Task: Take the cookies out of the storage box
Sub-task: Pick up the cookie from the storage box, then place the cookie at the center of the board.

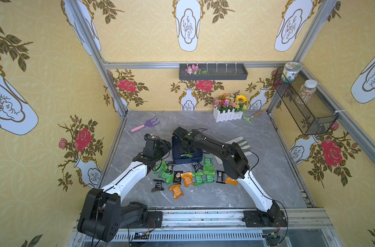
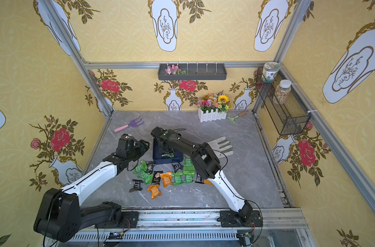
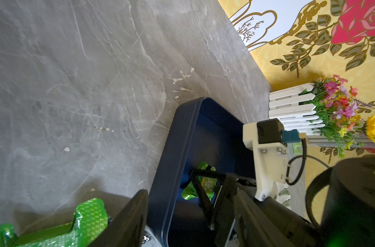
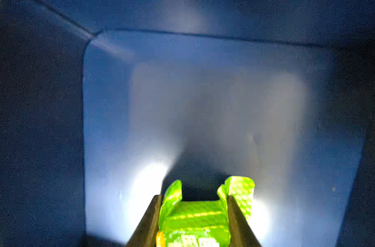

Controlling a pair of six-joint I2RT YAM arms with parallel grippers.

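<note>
The navy storage box (image 1: 188,160) (image 2: 167,160) sits mid-table. My right gripper (image 4: 194,198) reaches down inside the box (image 4: 203,96) and is shut on a green cookie packet (image 4: 195,216). The left wrist view also shows that packet (image 3: 189,192), low inside the box (image 3: 167,160). My left gripper (image 3: 186,213) is open at the box's left side (image 1: 164,147), with one finger (image 3: 126,216) just outside the wall. Several green, orange and black cookies (image 1: 191,177) (image 2: 169,177) lie scattered on the table in front of the box. One green packet (image 3: 86,218) lies beside my left finger.
A grey glove (image 1: 240,143) lies right of the box under my right arm. A purple rake (image 1: 147,125) is behind the left gripper. A white flower planter (image 1: 228,112) and a green trowel (image 1: 251,116) stand at the back. A wire basket (image 1: 306,102) hangs on the right wall.
</note>
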